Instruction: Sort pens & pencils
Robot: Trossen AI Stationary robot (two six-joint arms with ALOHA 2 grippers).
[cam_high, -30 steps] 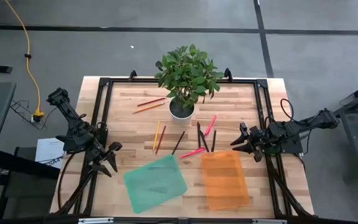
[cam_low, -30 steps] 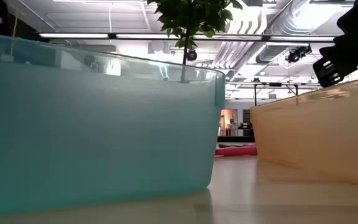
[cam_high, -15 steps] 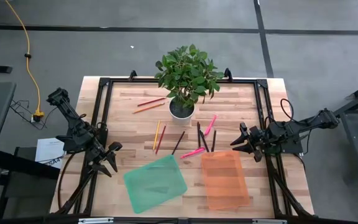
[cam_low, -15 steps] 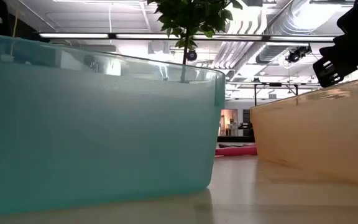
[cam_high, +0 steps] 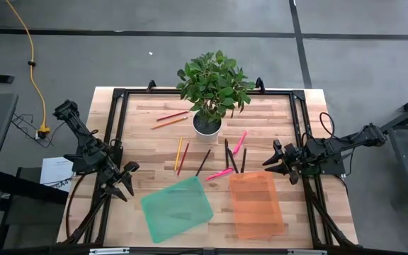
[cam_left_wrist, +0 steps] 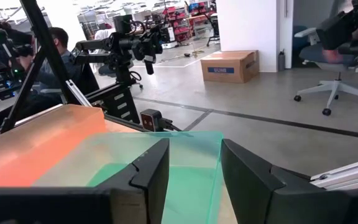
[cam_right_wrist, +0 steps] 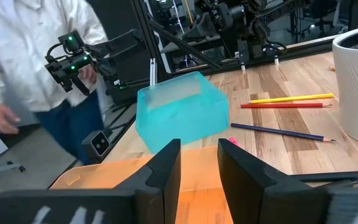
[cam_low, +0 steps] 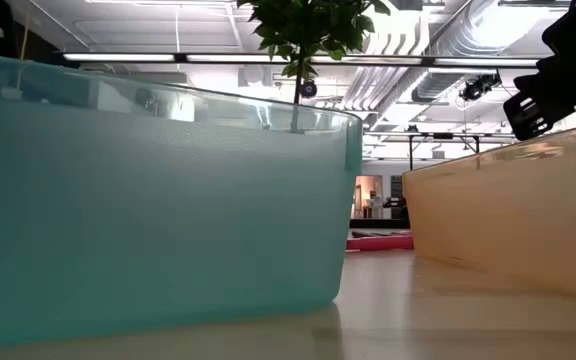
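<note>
Hovering over the table's left edge, left gripper [cam_high: 122, 182] with fingers spread and empty, just left of the green bin [cam_high: 177, 208]. Scattered mid-table in front of the potted plant [cam_high: 212, 88]: pencils [cam_high: 179, 154] red, orange, yellow and dark; pink pens [cam_high: 220, 173] just behind the orange bin [cam_high: 256, 203]. Waiting at the right edge, right gripper [cam_high: 278, 162], parted slightly, holding nothing.

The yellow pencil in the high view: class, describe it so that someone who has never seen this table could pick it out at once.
Start at the potted plant at the back of the wooden table. Toward the table's front from its white pot, slightly to the left, two thin pencils lie side by side. The yellow pencil is the left one; its neighbour, the red pencil, is darker.
</note>
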